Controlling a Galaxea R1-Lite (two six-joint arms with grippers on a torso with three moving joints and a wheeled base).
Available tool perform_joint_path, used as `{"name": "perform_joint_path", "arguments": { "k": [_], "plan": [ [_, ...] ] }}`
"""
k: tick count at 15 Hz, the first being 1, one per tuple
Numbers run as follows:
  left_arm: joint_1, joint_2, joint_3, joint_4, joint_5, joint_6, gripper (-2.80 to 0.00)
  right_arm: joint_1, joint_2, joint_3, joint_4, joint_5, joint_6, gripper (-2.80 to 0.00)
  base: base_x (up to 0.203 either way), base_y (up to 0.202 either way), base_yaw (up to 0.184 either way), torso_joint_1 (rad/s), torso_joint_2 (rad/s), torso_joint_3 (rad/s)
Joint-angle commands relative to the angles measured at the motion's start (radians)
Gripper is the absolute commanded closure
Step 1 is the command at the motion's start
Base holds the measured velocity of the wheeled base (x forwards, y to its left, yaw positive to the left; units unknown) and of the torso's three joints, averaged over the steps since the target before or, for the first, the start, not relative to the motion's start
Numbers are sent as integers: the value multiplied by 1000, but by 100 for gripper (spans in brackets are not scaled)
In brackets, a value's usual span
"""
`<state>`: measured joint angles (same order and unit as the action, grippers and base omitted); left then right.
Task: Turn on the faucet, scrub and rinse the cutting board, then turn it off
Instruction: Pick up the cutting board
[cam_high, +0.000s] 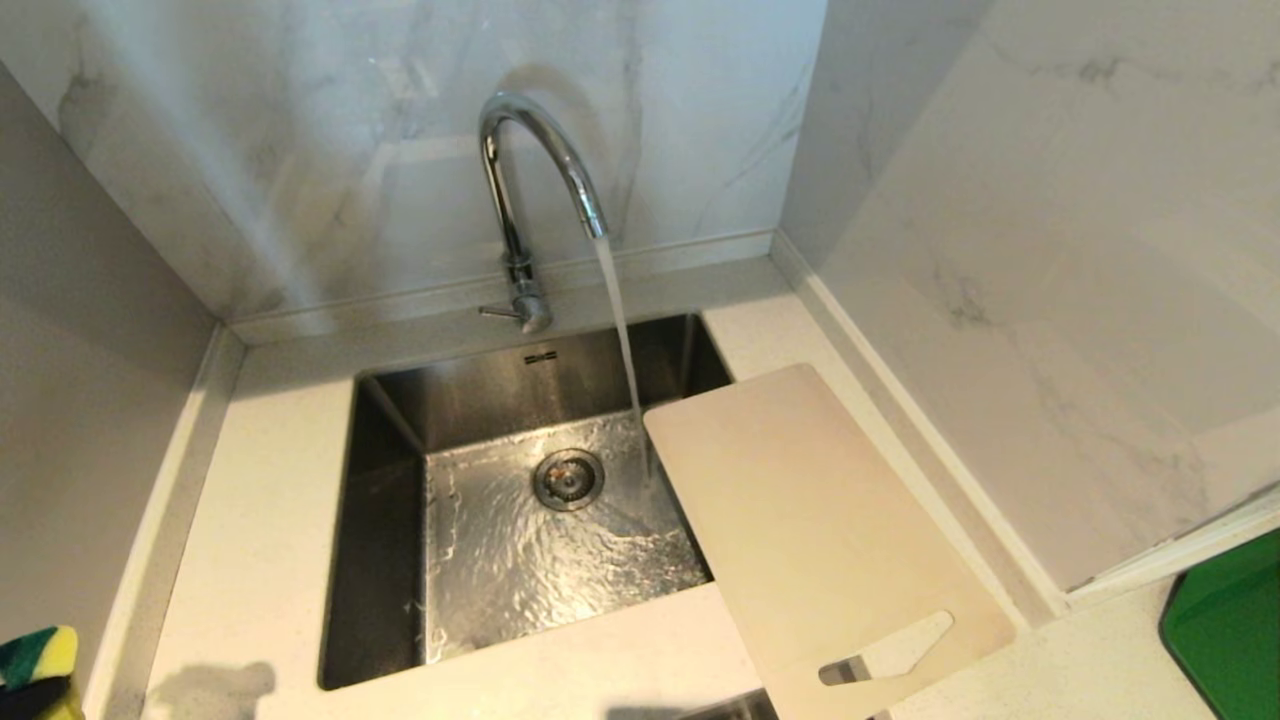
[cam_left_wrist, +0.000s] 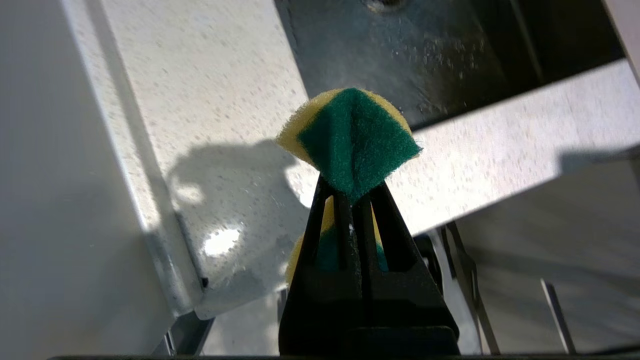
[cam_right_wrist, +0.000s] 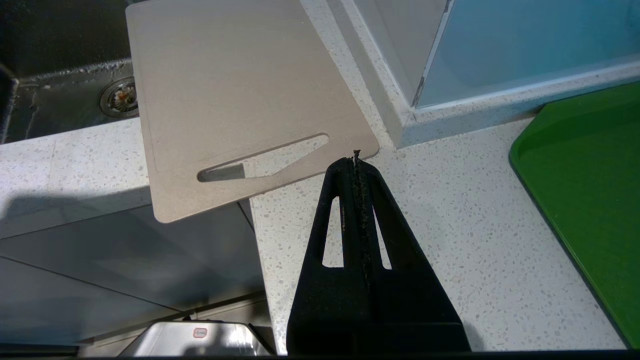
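faucet: chrome gooseneck faucet (cam_high: 520, 200) at the back of the sink, far side from both claws; small side lever at its base.
water: running; stream (cam_high: 620, 330) drops from the spout into the basin and lands just beside the board's far corner.
sink: steel sink (cam_high: 380, 500) with wet rippled floor and round drain (cam_high: 568, 479) near the middle.
cutting board: pale beige cutting board (cam_high: 800, 520) lies flat, bridging the sink's right rim and the surface; far end overhangs the basin, near end with the slanted handle slot (cam_high: 890, 650) sticks out past the surface's front edge. No claw touches it.
left claw: left claw (cam_left_wrist: 350, 192) clamped tight on a yellow-and-green sponge (cam_left_wrist: 350, 135); green scrub side faces the wrist camera, yellow foam bulges out on both sides of the fingers.
left claw position: raised at the front-left corner, over the surface (cam_left_wrist: 210, 125), sink's near-left corner just ahead of it. Head view catches only the sponge tip at its lower-left edge.
board vs left claw: well apart, across the sink on the claw's right.
right claw: right claw (cam_right_wrist: 356, 157) fingers pressed together, nothing between them.
right claw position: above the speckled surface at the front right; board's near-right corner sits just ahead of the fingertips, not touching.
tray: green tray (cam_right_wrist: 585, 190) with rounded corner on the surface, to the right of the right claw.
walls: marble-look panels behind and to the right of the sink.
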<state>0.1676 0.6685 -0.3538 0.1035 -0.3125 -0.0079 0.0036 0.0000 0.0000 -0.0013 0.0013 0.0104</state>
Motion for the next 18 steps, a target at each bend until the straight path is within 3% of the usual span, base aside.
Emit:
{"name": "perform_joint_path", "arguments": {
  "k": [1, 3, 7, 10, 13, 16, 18],
  "plan": [
    [-102, -131, 56, -38, 89, -30, 0, 1, 0, 2, 0, 0, -1, 0, 0, 0, 0, 0, 0, 0],
    [-111, -211, 159, -65, 114, -3, 0, 1, 0, 2, 0, 0, -1, 0, 0, 0, 0, 0, 0, 0],
    [-103, -336, 341, -249, 177, 45, 0, 1, 0, 2, 0, 0, 0, 0, 0, 0, 0, 0, 0, 0],
    [-102, -398, 357, -248, 259, 37, 0, 1, 0, 2, 0, 0, 0, 0, 0, 0, 0, 0, 0, 0],
    [-120, -411, 357, -250, 271, 53, 0, 1, 0, 2, 0, 0, 0, 0, 0, 0, 0, 0, 0, 0],
    [-160, -602, 353, -134, 266, 130, 0, 1, 0, 2, 0, 0, 0, 0, 0, 0, 0, 0, 0, 0],
    [-165, -673, 355, -105, 285, 122, 0, 0, 0, 2, 0, 0, 0, 0, 0, 0, 0, 0, 0, 0]
  ]
}}
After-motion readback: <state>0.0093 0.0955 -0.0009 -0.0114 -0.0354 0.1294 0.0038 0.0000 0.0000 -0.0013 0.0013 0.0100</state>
